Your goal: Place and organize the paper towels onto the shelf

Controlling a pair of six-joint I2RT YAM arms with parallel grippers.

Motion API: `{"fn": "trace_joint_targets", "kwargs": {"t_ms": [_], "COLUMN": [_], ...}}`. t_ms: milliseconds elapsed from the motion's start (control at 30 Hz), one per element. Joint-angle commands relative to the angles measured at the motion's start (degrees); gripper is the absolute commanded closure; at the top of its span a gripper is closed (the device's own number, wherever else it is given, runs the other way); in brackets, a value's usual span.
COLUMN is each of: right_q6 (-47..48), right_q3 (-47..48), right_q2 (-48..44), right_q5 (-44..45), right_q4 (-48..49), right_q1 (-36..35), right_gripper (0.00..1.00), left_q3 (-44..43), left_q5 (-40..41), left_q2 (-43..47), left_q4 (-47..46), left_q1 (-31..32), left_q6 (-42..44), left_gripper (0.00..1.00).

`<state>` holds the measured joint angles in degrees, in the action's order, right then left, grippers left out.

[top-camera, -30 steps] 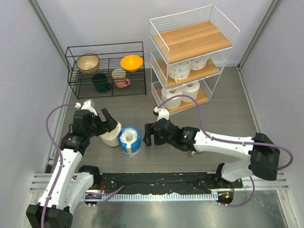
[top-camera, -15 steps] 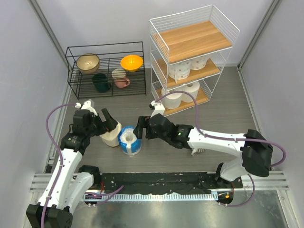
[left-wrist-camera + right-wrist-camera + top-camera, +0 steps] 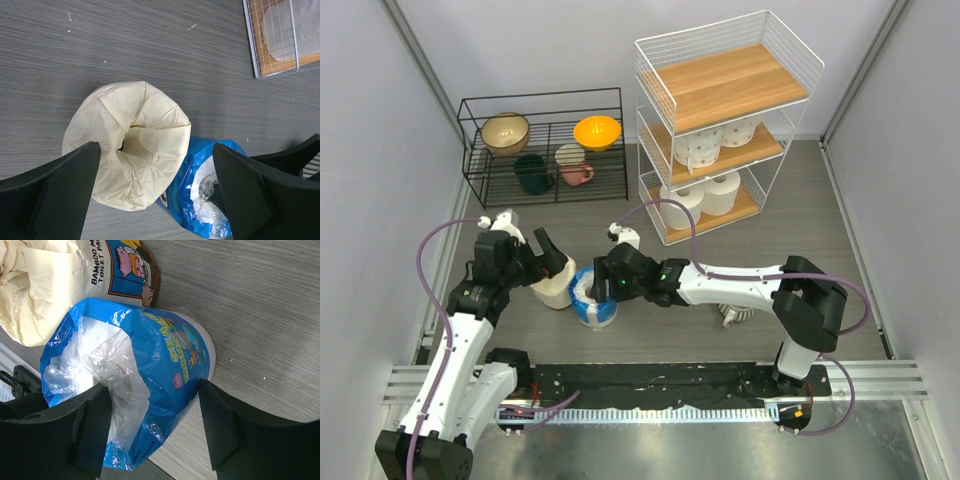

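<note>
The blue-and-white wrapped paper towel roll (image 3: 591, 303) stands on the floor, touching the cream-beige roll (image 3: 551, 292) on its left. My right gripper (image 3: 601, 284) is open with its jaws set around the blue roll (image 3: 170, 355), one finger over the plastic top and one at its outer side. My left gripper (image 3: 551, 266) is open just above the cream roll (image 3: 125, 145), with the blue roll (image 3: 210, 200) by its right finger. The white wire shelf (image 3: 720, 90) holds two white rolls on its middle board (image 3: 698, 148) and two on its bottom board (image 3: 682, 205).
A low black wire rack (image 3: 545, 105) with bowls and cups stands at the back left. A grey ribbed cup (image 3: 734, 316) sits under my right arm. Grey walls close both sides. The shelf's bottom corner (image 3: 272, 65) shows in the left wrist view.
My right gripper has moved left from the open floor to the blue-wrapped roll and now has its jaws around it. The left arm has not moved.
</note>
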<state>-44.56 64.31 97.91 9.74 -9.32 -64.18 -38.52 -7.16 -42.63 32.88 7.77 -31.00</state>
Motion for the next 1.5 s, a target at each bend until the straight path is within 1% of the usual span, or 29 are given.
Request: {"fn": "trace_joint_targets", "kwargs": {"t_ms": [0,100,133,200,233,300,333,400,433,533,633,667,733,767,833,867,933,967,1000,1033,1067,1167,1200,1267,1300,1333,1400,1433,1467], "right_q6": [-0.9,-0.8,-0.7,-1.0,-1.3,-1.1,0.3,2.3,4.4,7.6,12.4,14.6,17.4,19.9,23.4,25.5,30.0,30.7,31.5,31.7,31.9,30.9,29.8,25.3,23.7,19.7,16.5,14.5,13.6], "right_q3": [0.6,0.6,0.6,0.6,0.3,-1.5,-1.5,0.5,1.6,8.0,15.1,19.2,23.8,28.9,34.5,40.8,47.0,53.4,56.8,60.1,66.0,74.2,75.2,76.2,76.1,76.1,76.2,76.2,76.1], "right_q2": [-1.8,-1.3,-1.2,-1.5,-3.2,-6.6,-10.2,-14.5,-18.4,-24.0,-29.8,-31.5,-32.1,-32.1,-30.2,-29.1,-24.9,-23.3,-19.6,-17.9,-16.0,-10.1,-9.1,-7.0,-6.4,-5.2,-3.8,-3.3,-2.1], "right_q5": [0.9,1.2,1.1,1.5,2.2,3.7,4.6,8.3,9.8,16.8,20.4,20.5,21.4,22.1,22.8,25.6,29.4,31.8,31.9,31.9,31.8,30.1,26.8,22.5,17.7,15.2,7.6,5.2,3.3], "right_q4": [-1.3,-2.0,-2.0,-2.0,-1.6,1.7,2.1,0.9,-0.3,-6.0,-8.9,-9.5,-9.9,-10.0,-10.0,-10.5,-10.9,-12.2,-13.3,-15.6,-16.8,-20.7,-21.6,-23.5,-23.9,-24.9,-25.7,-26.0,-26.1], "right_q1": [-0.4,-0.4,-0.4,-0.4,-0.4,-0.4,-0.3,-0.2,0.5,2.5,5.3,8.3,11.3,13.3,14.3,14.4,15.1,15.7,17.4,18.3,19.2,24.4,26.7,34.0,36.6,42.4,47.0,50.7,52.0], "right_gripper": [0.32,0.47,0.61,0.73,0.79,0.79,0.79,0.79,0.79,0.80,0.82,0.82,0.84,0.85,0.85,0.85,0.87,0.87,0.89,0.89,0.89,0.89,0.88,0.89,0.89,0.89,0.89,0.89,0.89], "left_q3": [-0.1,-0.1,-0.1,-0.1,-0.1,-0.1,-0.1,-0.1,-0.1,-0.1,-0.1,-0.1,-0.1,-0.1,-0.1,-0.1,-0.1,-0.1,-0.1,-0.1,-0.1,-0.1,-0.1,-0.1,-0.1,-0.1,-0.1,-0.1,-0.1], "left_q5": [-0.8,-0.7,-0.7,-0.8,-0.6,-0.7,-0.7,-0.6,-0.5,-0.3,-0.3,-0.3,-0.3,-0.4,-0.5,-0.5,-0.3,-0.2,-0.1,0.0,0.0,-0.1,-0.3,-0.3,-0.5,-0.4,-0.6,-0.6,-0.6], "left_q2": [0.3,0.4,0.4,0.4,0.3,0.4,0.4,0.4,0.4,0.4,0.8,0.8,0.6,0.5,0.4,0.3,0.4,0.4,0.4,0.5,0.5,0.5,0.4,0.3,0.3,0.3,0.2,0.2,0.3], "left_q4": [-1.7,-1.7,-1.7,-1.7,-1.6,-1.6,-1.6,-1.6,-1.6,-1.6,-1.5,-1.5,-1.6,-1.6,-1.6,-1.5,-1.5,-1.4,-1.4,-1.4,-1.4,-1.5,-1.5,-1.5,-1.5,-1.5,-1.5,-1.5,-1.5], "left_q1": [0.2,0.1,0.2,0.1,0.3,0.2,0.2,0.2,0.2,0.3,0.2,0.2,0.2,0.2,0.2,0.3,0.2,0.2,0.3,0.3,0.2,0.3,0.3,0.3,0.2,0.3,0.3,0.2,0.3], "left_q6": [0.2,0.2,0.2,0.2,0.2,0.2,0.2,0.2,0.2,0.2,0.2,0.2,0.2,0.2,0.2,0.2,0.2,0.2,0.2,0.2,0.2,0.2,0.2,0.2,0.2,0.2,0.2,0.2,0.2], "left_gripper": [0.00,0.00,0.00,0.00,0.00,0.00,0.00,0.00,0.00,0.00,0.00,0.00,0.00,0.00,0.00,0.00,0.00,0.00,0.00,0.00,0.00,0.00,0.00,0.00,0.00,0.00,0.00,0.00,0.00]}}
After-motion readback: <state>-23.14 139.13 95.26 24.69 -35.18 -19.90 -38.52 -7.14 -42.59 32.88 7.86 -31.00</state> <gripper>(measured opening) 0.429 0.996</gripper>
